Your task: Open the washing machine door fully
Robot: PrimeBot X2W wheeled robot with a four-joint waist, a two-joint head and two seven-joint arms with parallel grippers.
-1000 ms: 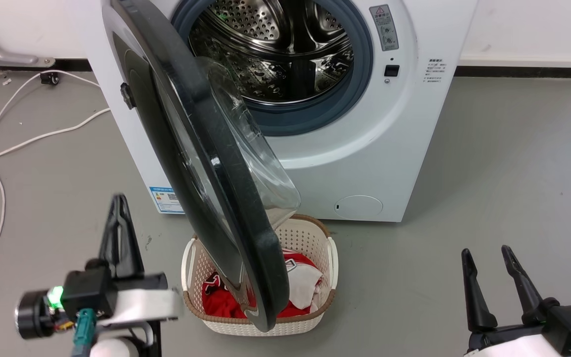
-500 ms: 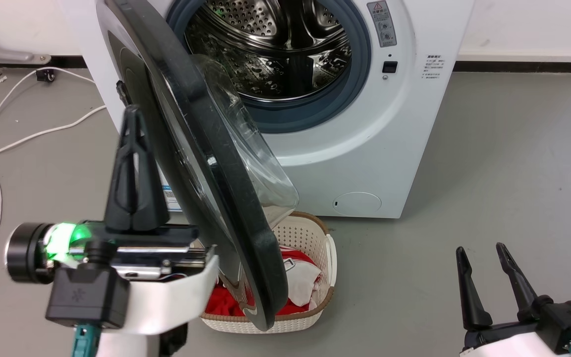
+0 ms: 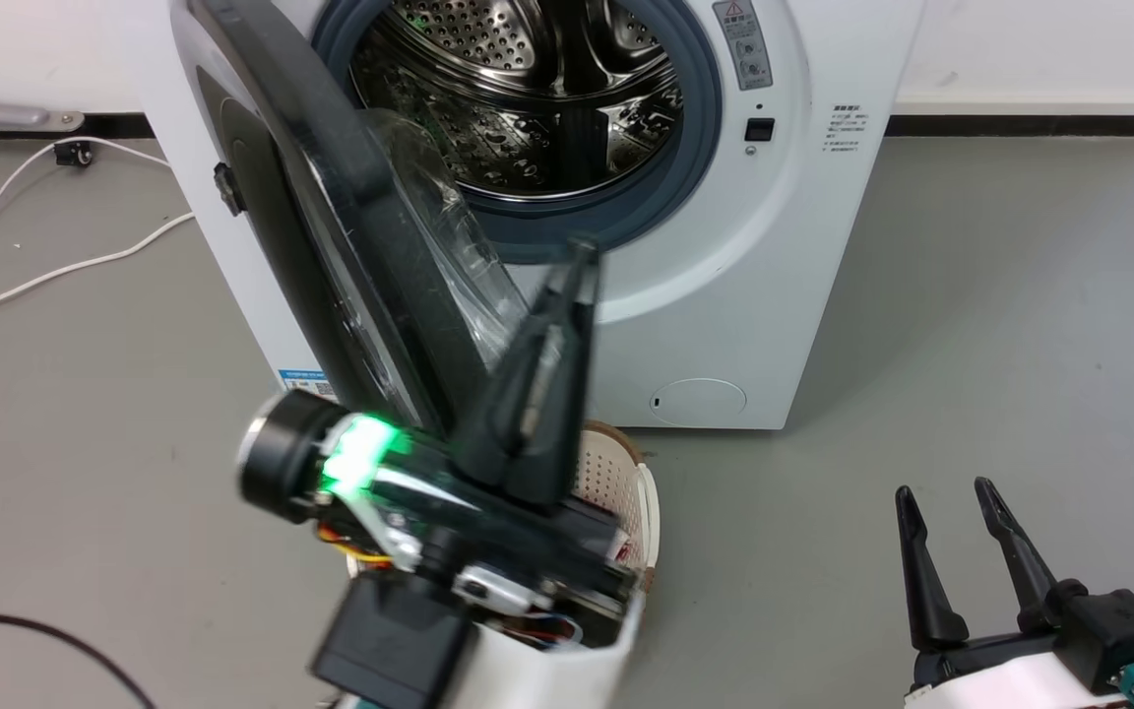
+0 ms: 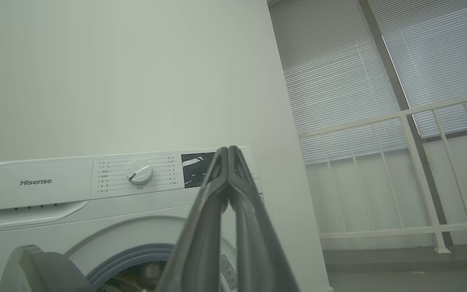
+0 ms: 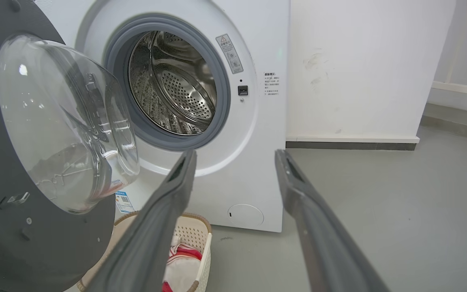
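- I saw the door [image 3: 350, 197] half open at the machine's [image 3: 784, 295] left, edge toward me, inner face turned right.
- My left claw [image 3: 582, 258], pressed together, pointed up beside it; right claw [image 3: 943, 489] spread, low.

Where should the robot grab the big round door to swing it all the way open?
Best the thick black rim of the washing machine door, at the free edge nearest the robot, coming from the glass bowl side. The door stands half open, so that face is reachable; the bowl bulges and looks too smooth to pinch.
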